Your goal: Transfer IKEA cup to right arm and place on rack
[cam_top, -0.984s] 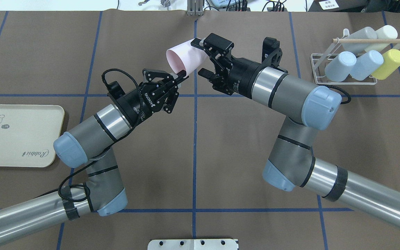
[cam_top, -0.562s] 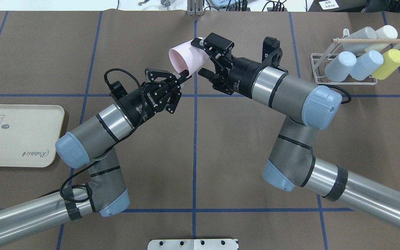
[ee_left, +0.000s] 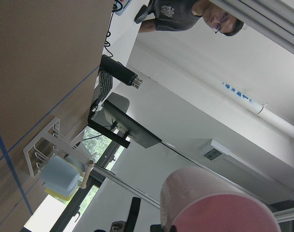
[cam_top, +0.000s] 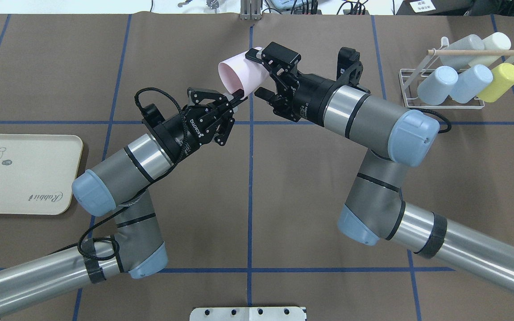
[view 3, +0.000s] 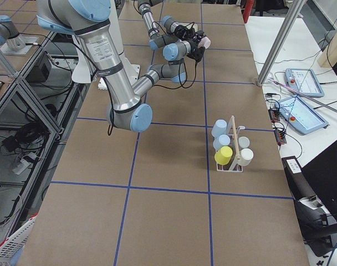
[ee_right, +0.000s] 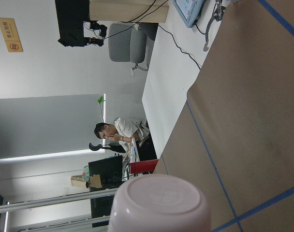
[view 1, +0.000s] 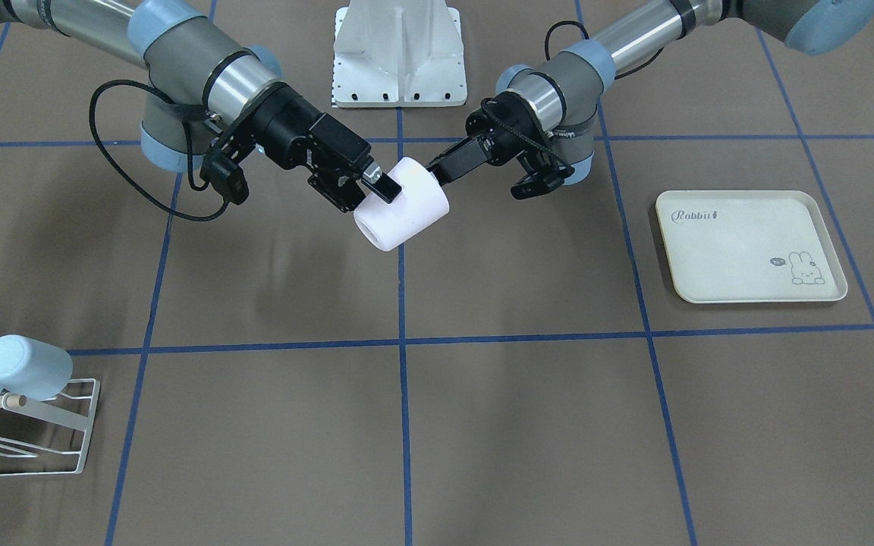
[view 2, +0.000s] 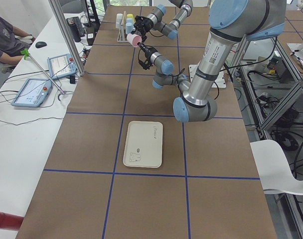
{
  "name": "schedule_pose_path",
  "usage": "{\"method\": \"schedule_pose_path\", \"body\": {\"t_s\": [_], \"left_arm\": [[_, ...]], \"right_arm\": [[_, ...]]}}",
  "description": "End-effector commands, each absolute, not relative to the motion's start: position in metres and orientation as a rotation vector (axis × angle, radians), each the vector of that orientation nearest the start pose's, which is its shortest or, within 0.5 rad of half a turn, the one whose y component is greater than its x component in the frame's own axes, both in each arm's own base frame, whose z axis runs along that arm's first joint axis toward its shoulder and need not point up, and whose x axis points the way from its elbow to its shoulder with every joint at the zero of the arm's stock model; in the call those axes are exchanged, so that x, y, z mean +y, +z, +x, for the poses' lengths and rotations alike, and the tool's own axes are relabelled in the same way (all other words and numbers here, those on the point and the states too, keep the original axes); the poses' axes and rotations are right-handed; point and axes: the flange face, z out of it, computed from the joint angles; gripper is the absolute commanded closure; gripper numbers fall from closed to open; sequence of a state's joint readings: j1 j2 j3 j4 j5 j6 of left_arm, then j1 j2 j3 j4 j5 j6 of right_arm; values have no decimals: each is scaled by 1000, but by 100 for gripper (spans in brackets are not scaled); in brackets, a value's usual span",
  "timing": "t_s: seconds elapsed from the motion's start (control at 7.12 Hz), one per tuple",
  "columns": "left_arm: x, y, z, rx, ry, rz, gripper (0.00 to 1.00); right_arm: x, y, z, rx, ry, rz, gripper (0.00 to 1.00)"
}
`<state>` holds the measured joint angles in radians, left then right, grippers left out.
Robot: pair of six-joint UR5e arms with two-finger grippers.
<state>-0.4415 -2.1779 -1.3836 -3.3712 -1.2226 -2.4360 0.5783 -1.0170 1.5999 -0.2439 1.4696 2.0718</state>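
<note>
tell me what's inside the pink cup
Nothing shows inside the pink cup: its mouth looks bare in the overhead view. The left gripper pinches its rim; the cup's deep end is hidden.

Directly ahead of the right pincer (cam_top: 259,74) we note the left pincer (cam_top: 238,94) barring passage, pinching the rim of the pale pink plastic cup (cam_top: 239,73). Behind the right pincer, brown paper-covered table (cam_top: 310,187) runs open to the white wire rack (cam_top: 444,107), crowded with five plastic cups (cam_top: 437,84).
</note>
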Motion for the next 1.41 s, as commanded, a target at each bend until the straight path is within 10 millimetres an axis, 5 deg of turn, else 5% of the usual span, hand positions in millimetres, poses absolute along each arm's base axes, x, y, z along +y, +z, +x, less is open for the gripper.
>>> {"method": "schedule_pose_path", "body": {"t_s": [0.0,1.26], "left_arm": [[-413,217,485,2386,-1059,-300,100],[-407,216,489,2385,-1057,-312,100]], "right_arm": [[-454,181,-433,-1990,812,148,0],[-454,181,-433,-1990,814,149,0]]}}
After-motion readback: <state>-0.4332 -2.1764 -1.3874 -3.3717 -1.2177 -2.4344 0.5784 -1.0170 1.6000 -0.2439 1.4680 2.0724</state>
